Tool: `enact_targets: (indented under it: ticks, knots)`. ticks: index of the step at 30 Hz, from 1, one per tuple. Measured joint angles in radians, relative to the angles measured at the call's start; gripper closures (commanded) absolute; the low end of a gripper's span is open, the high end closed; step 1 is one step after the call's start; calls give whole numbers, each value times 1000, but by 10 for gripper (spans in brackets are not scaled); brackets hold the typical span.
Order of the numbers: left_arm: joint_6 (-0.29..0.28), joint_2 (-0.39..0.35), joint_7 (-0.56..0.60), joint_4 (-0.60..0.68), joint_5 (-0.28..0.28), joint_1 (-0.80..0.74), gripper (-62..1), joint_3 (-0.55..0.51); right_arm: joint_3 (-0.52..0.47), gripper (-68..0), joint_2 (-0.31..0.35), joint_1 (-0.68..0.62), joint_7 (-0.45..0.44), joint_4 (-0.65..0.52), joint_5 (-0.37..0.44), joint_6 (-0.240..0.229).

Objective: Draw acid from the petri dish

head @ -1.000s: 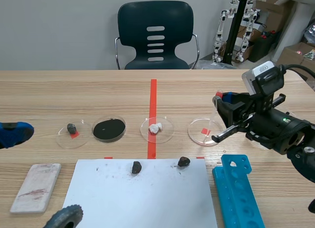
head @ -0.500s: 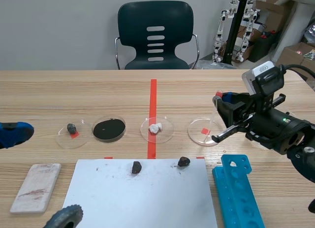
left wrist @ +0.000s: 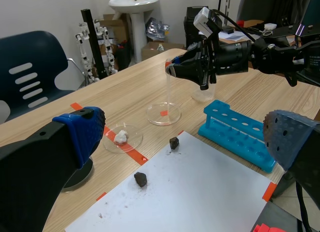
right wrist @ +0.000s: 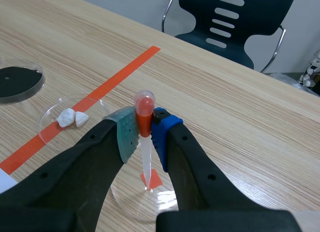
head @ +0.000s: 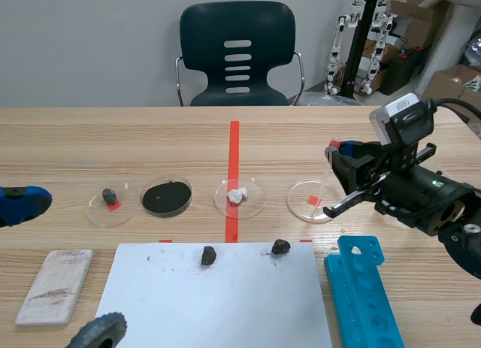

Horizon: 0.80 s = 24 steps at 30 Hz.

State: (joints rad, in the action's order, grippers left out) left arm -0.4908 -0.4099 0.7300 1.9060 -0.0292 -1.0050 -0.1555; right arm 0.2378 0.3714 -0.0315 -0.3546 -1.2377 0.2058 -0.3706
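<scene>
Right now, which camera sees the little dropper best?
The right wrist view. There the dropper is close up, clamped in the right tool, red bulb on top, tip down over the clear petri dish. The scene view and left wrist view show only a thin, faint stem from far away.

Room setting beyond a light wood-grain table (head: 113,145).
A dark slotted-back plastic chair with chrome arms (head: 237,51) stands before a plain pale grey wall (head: 90,47); off to one side are brown cardboard boxes (head: 443,81) and a white pedestal washbasin (left wrist: 134,0), all evenly lit.
</scene>
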Motion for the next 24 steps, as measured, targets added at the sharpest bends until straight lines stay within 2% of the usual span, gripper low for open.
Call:
enact_targets:
  ticks: [24]
  knots:
    - [0, 0, 0, 0, 0, 0, -623, 0, 0, -79, 0, 0, -11, 0, 0, 0]
